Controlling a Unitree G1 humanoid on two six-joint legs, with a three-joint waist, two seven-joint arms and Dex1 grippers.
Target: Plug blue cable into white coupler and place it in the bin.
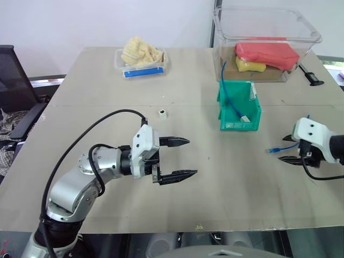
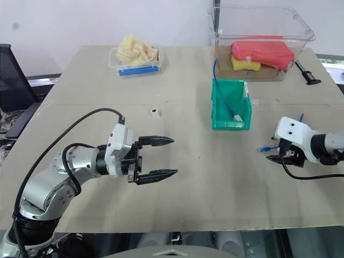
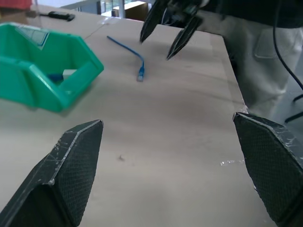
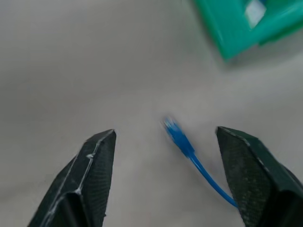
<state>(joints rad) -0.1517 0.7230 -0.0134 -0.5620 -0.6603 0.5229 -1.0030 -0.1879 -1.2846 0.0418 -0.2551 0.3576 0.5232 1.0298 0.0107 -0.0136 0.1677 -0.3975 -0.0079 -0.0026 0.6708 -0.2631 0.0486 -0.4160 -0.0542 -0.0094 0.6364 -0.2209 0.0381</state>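
Observation:
The blue cable [image 1: 279,149] lies flat on the table at the right, its plug end [image 4: 176,135] pointing toward the table's middle. My right gripper [image 4: 165,131] hovers just over that plug end, open, with the cable between its fingers and untouched. The white coupler [image 1: 162,113] sits alone on the table near the middle, left of the teal bin [image 1: 240,125]. Nearer the front edge my left gripper [image 1: 184,158] is open wide and empty, pointing right toward the bin and the right gripper [image 3: 155,48].
Inside the bin lie another blue cable [image 1: 232,99] and a small white piece. Behind it stands a large clear tub [image 1: 309,37] holding red and yellow items. A small clear tray [image 1: 161,67] sits at the back left, a black tool [image 1: 310,75] at the back right.

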